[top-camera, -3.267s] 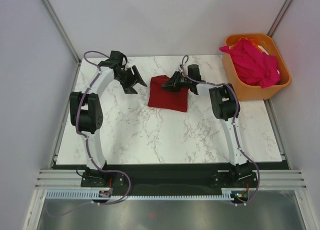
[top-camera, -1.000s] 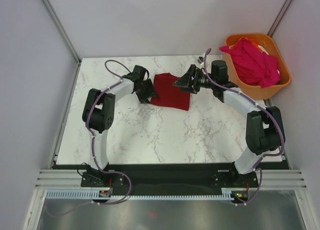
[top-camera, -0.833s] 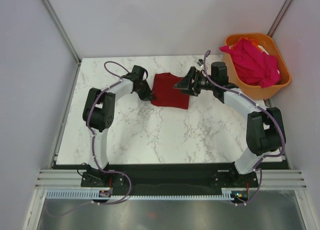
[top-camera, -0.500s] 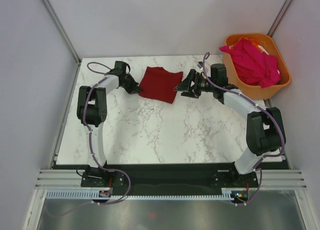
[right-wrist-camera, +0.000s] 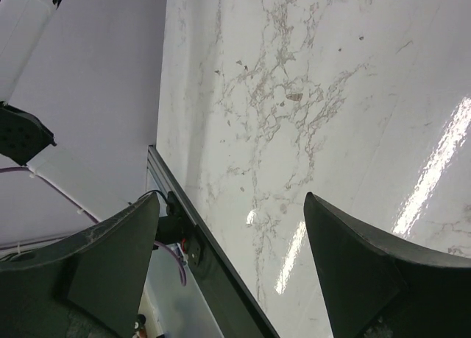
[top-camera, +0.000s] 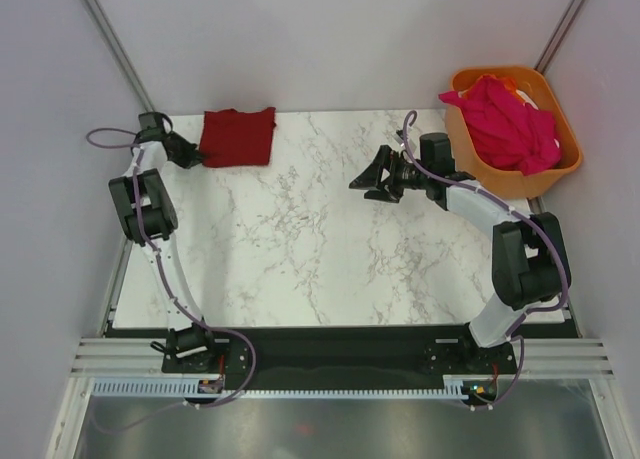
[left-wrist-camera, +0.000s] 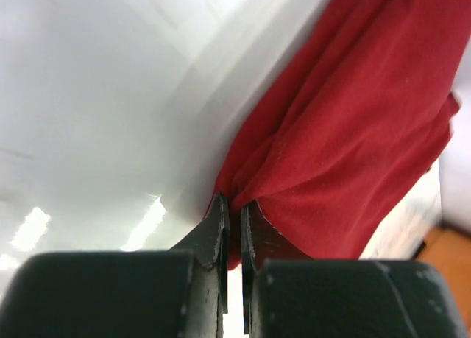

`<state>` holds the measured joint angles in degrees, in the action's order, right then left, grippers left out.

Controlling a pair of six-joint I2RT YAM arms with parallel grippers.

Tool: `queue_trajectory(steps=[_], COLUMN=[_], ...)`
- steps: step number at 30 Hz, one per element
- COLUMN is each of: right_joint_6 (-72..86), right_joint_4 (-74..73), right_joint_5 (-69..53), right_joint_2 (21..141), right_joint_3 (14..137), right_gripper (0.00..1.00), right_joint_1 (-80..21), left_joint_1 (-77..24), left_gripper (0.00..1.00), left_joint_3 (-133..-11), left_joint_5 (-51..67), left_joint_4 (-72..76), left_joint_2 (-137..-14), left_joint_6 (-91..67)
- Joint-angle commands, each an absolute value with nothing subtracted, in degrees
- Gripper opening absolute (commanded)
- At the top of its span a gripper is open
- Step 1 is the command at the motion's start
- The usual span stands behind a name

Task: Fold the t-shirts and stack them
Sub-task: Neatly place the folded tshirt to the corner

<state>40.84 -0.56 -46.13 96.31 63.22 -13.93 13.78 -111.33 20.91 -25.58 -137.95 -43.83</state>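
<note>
Dragging the folded dark crimson cloth t-shirt (top-camera: 238, 137) has carried it from mid-table to the upper left of the overhead frame, so you now have your stacking spot. Your left gripper (left-wrist-camera: 232, 205), spread a second ago, is pinching the shirt's edge. Your right gripper (top-camera: 378, 177) hangs spread and empty. The bright magenta pink t-shirt (top-camera: 510, 124) waits unfolded in the orange plastic tub (top-camera: 485, 179), upper right.
</note>
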Motion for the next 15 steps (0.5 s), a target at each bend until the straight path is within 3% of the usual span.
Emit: queue_trajectory(steps=[1, 13, 15], right_joint_6=[39.3, 39.4, 39.2], right_joint_4=[0.2, 0.2, 0.2], right_joint_5=[-46.1, -47.0, -46.8], right_joint_2=[96.5, 97.0, 96.8], right_joint_3=[63.3, 63.9, 63.8], right_gripper=[0.88, 0.88, 0.88], right_joint_1=[-14.4, -15.8, -16.3], left_joint_1=[17.7, 27.6, 28.7], left_gripper=[0.02, 0.02, 0.1], left_joint_3=[-118.5, -131.7, -132.8], left_joint_5=[19.4, 12.6, 10.8], left_joint_4=[-28.9, -36.3, -36.8], left_joint_2=[-139.9, -143.3, -142.8], left_joint_6=[-37.9, -34.4, -35.0])
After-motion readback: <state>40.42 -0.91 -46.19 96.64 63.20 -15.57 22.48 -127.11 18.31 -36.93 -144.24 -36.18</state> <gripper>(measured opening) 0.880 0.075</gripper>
